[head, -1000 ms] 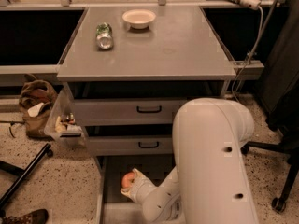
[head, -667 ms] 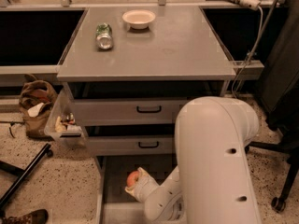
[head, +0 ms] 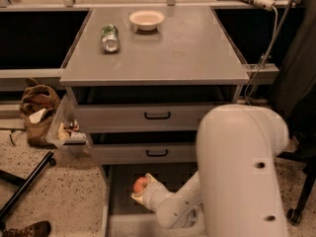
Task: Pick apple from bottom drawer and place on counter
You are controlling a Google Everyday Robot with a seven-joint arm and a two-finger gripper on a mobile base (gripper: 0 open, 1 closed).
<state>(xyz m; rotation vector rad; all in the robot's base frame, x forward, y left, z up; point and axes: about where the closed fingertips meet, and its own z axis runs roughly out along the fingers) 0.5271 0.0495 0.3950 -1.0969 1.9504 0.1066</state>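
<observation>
The red apple (head: 140,184) is held in my gripper (head: 143,190) just above the floor of the open bottom drawer (head: 118,191), near its left side. The gripper's white fingers (head: 150,181) wrap around the apple from the right and below. My white arm reaches down into the drawer from the lower right and hides most of the drawer's right half. The grey counter (head: 187,48) lies above the two shallower drawers with black handles.
A white bowl (head: 146,19) and a green can (head: 110,37) lying on its side sit at the counter's back left. A clear bin (head: 66,130) stands at the cabinet's left side. A brown bag (head: 37,107) and a black bar (head: 24,184) lie on the floor left.
The gripper with the apple has shifted slightly right and up inside the bottom drawer, and the arm has moved a little to the right.
</observation>
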